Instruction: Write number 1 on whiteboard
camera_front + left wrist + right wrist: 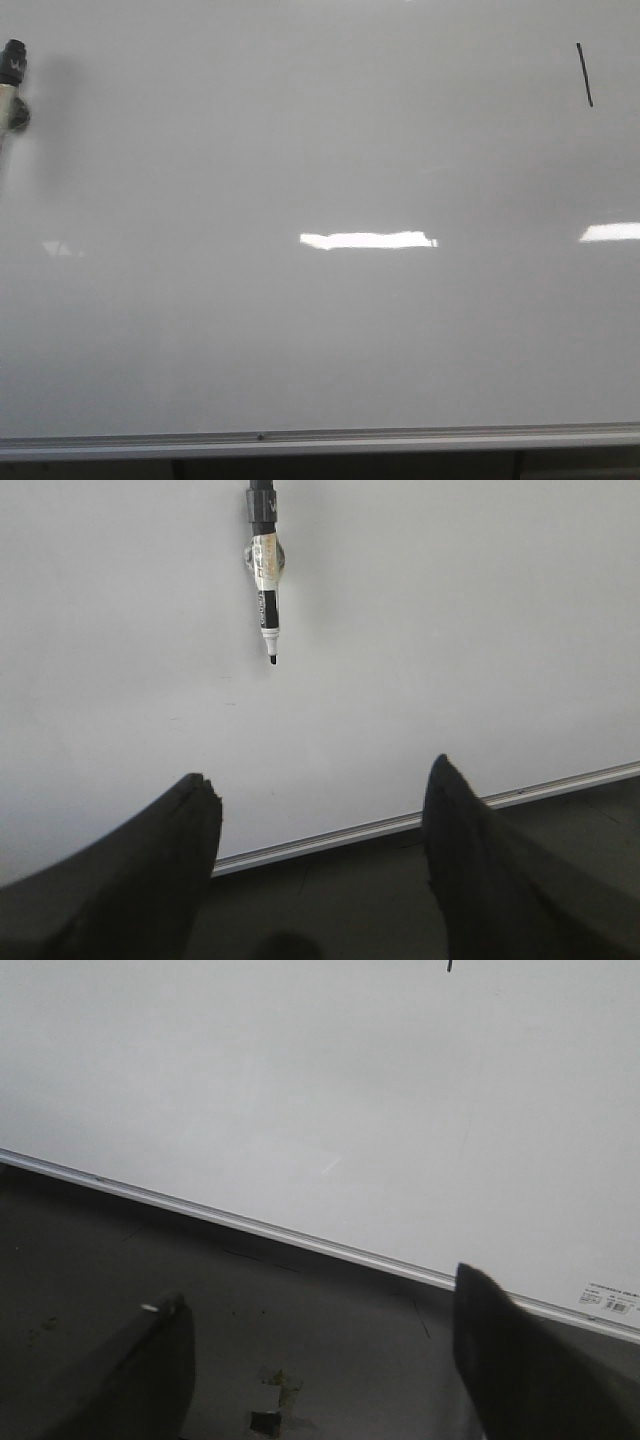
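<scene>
Number 1 (585, 75): thin black stroke, near vertical, slight slant, sitting high on the whiteboard (320, 330) toward its right end, well above the board's silver bottom rail (320, 438). Only the lowest tip of the stroke shows in the right wrist view (449, 965), at the frame edge.

Right gripper (320, 1360): fingers spread wide, nothing between them, both dark fingertips (490, 1330) over the dark floor (250, 1300) past the rail, well apart from the stroke. No contact with the board.

Left gripper (320, 850): partly open and empty, fingers (190, 820) just at the rail's edge of the board.

Marker (265, 570): black and white body, uncapped tip pointing toward the left gripper, against the board surface, well clear of both left fingers. In the front view the marker (13, 85) sits at the board's far left end, high up, opposite end from the stroke, shadow beside it.

Two bright light reflections (368, 240) lie across the board's mid height, between stroke and rail.
</scene>
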Action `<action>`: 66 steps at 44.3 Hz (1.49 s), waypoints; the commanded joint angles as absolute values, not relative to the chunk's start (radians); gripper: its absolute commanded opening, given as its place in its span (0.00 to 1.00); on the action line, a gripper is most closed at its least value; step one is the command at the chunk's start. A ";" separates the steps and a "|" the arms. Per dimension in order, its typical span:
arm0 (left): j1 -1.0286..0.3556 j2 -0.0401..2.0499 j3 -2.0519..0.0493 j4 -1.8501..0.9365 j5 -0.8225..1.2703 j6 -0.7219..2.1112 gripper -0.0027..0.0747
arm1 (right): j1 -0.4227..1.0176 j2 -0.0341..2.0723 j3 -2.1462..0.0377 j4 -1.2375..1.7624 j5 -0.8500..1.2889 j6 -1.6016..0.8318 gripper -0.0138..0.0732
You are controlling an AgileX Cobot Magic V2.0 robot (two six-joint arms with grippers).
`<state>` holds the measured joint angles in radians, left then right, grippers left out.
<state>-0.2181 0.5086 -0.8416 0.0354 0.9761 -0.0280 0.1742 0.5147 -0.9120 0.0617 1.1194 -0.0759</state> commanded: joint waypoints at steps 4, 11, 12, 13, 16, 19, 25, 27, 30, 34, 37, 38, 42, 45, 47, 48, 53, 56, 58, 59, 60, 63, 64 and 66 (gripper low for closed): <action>-0.225 0.515 -0.872 0.033 0.913 -0.027 0.59 | 0.165 0.521 -0.939 0.059 1.056 -0.041 0.80; -0.225 0.515 -0.872 0.033 0.913 -0.027 0.51 | 0.165 0.521 -0.939 0.059 1.057 -0.041 0.77; -0.225 0.515 -0.872 0.033 0.913 -0.027 0.48 | 0.165 0.521 -0.939 0.059 1.057 -0.041 0.74; -0.225 0.515 -0.872 0.033 0.913 -0.027 0.46 | 0.165 0.521 -0.939 0.059 1.057 -0.041 0.71; -0.225 0.515 -0.872 0.033 0.913 -0.027 0.37 | 0.165 0.521 -0.939 0.059 1.057 -0.041 0.58; -0.225 0.515 -0.872 0.033 0.913 -0.027 0.29 | 0.165 0.521 -0.939 0.059 1.057 -0.041 0.46; -0.225 0.515 -0.872 0.033 0.913 -0.027 0.12 | 0.165 0.521 -0.939 0.059 1.057 -0.041 0.22; -0.225 0.515 -0.872 0.033 0.913 -0.027 0.08 | 0.165 0.521 -0.939 0.059 1.057 -0.041 0.17; -0.225 0.515 -0.872 0.033 0.913 -0.027 0.02 | 0.165 0.521 -0.939 0.059 1.057 -0.041 0.09; -0.225 0.515 -0.872 0.033 0.911 -0.027 0.01 | 0.165 0.521 -0.939 0.059 1.055 -0.041 0.08; -0.225 0.515 -0.872 0.033 0.911 -0.027 0.01 | 0.165 0.521 -0.939 0.059 1.043 -0.041 0.08; -0.225 0.515 -0.872 0.033 0.911 -0.027 0.01 | 0.165 0.521 -0.939 0.059 1.042 -0.041 0.08; -0.225 0.515 -0.872 0.033 0.911 -0.027 0.01 | 0.165 0.521 -0.939 0.060 1.044 -0.041 0.08; -0.225 0.515 -0.872 0.033 0.911 -0.027 0.01 | 0.165 0.521 -0.939 0.060 1.044 -0.041 0.08; -0.225 0.515 -0.872 0.033 0.911 -0.027 0.01 | 0.165 0.521 -0.939 0.060 1.044 -0.041 0.08; -0.225 0.515 -0.872 0.033 0.911 -0.027 0.01 | 0.165 0.521 -0.939 0.060 1.044 -0.041 0.08; -0.225 0.515 -0.872 0.033 0.911 -0.027 0.01 | 0.165 0.521 -0.939 0.060 1.044 -0.041 0.08; -0.225 0.515 -0.872 0.033 0.911 -0.027 0.01 | 0.165 0.521 -0.939 0.060 1.044 -0.041 0.08; -0.225 0.515 -0.872 0.033 0.911 -0.027 0.01 | 0.165 0.521 -0.939 0.060 1.044 -0.041 0.08; -0.225 0.515 -0.872 0.033 0.911 -0.027 0.01 | 0.165 0.521 -0.939 0.060 1.044 -0.041 0.08; -0.225 0.515 -0.872 0.033 0.911 -0.027 0.01 | 0.165 0.521 -0.939 0.060 1.044 -0.041 0.08; -0.226 0.502 -0.855 0.032 0.885 -0.027 0.01 | 0.165 0.521 -0.939 0.060 1.044 -0.041 0.08; -0.226 0.496 -0.851 0.044 0.874 -0.027 0.01 | 0.165 0.521 -0.939 0.060 1.044 -0.041 0.08; -0.206 0.476 -0.824 0.090 0.814 -0.027 0.01 | 0.165 0.521 -0.939 0.060 1.044 -0.041 0.08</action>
<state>-0.2198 0.4925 -0.8261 0.0458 0.9488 -0.0256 0.1742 0.5147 -0.9120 0.0617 1.1131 -0.0388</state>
